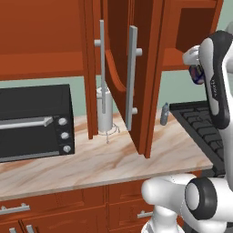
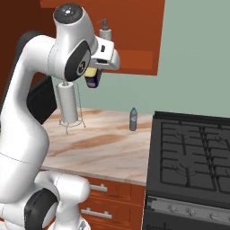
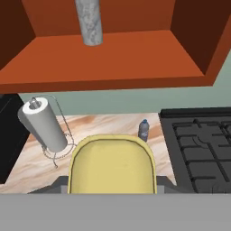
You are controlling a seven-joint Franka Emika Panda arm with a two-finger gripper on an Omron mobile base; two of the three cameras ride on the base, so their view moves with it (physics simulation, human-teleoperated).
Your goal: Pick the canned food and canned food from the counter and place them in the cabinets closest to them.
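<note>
Now I hold the can [image 2: 92, 78] clamped in the gripper [image 2: 93, 77] below the cabinet [image 3: 117, 54] shelf; rigid, light, slick-walled, gripped across its sides.

No readable text anywhere. Blue can [image 2: 92, 79] top plain yellow (label too small, no letters made out). Oven [image 1: 34, 122] knobs unmarked. Small bottle [image 2: 133, 119] label blurred. Stove [image 2: 193, 152] front shows no legible marks.

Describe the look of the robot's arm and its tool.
The arm is glossy white, built of rounded segments with dark grey to black joint bands and round end caps. The tool hangs from a white hand block. No cables are visible.
</note>
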